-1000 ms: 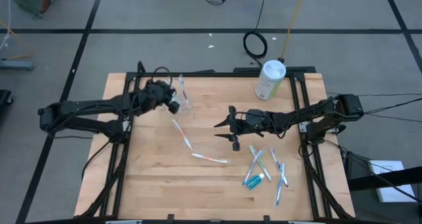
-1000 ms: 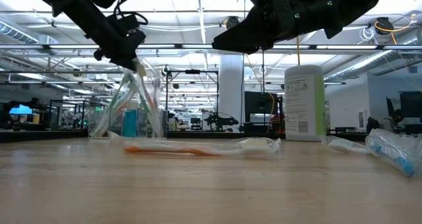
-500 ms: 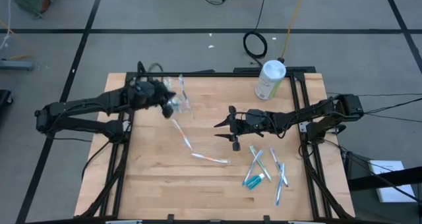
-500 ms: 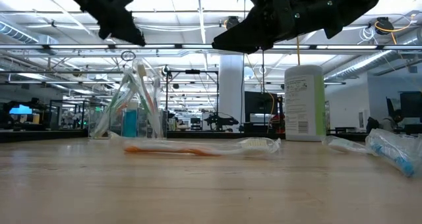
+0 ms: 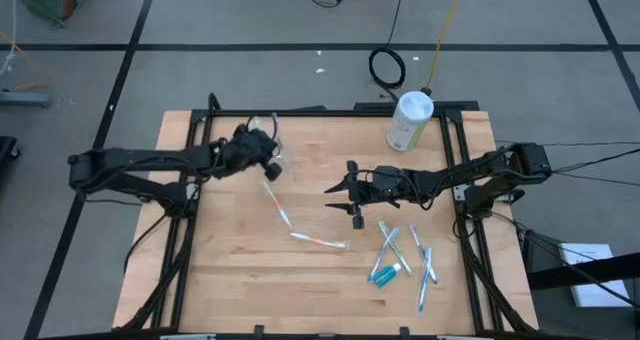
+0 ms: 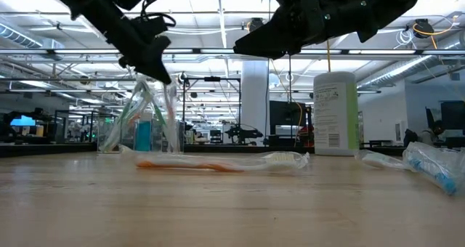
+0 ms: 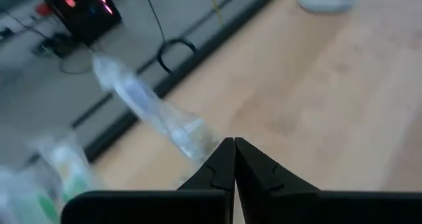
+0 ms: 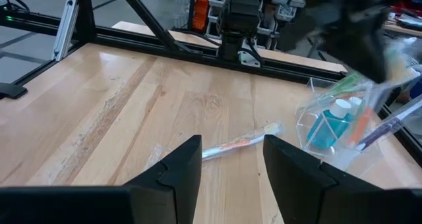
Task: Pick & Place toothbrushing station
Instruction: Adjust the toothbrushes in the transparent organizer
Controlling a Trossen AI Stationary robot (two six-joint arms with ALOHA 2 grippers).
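Observation:
The clear plastic cup (image 5: 274, 143) stands on its base at the table's far left. It holds thin toothbrushes and a blue tube, and also shows in the low view (image 6: 145, 127) and the right wrist view (image 8: 333, 128). My left gripper (image 5: 271, 167) is shut, its tips (image 7: 234, 145) right by the brush tops (image 6: 158, 83) that stick out of the cup. My right gripper (image 5: 352, 192) is open and empty above the table's middle (image 8: 232, 165). My left gripper's shut fingertips come down at a slant onto the tops of the brushes in the cup (image 6: 161, 87). I cannot tell whether they touch a brush or the cup's rim.
An orange-handled toothbrush (image 5: 320, 241) and a wrapped one (image 5: 278, 206) lie flat mid-table. Several brushes and a blue toothpaste tube (image 5: 400, 255) lie at the near right. A white canister with a green label (image 5: 408, 120) stands at the far right corner.
My left gripper first rose and drew back toward the table's left edge. It then came down again toward the cup, ending a little farther right than before. The cup and its brushes have stayed in place.

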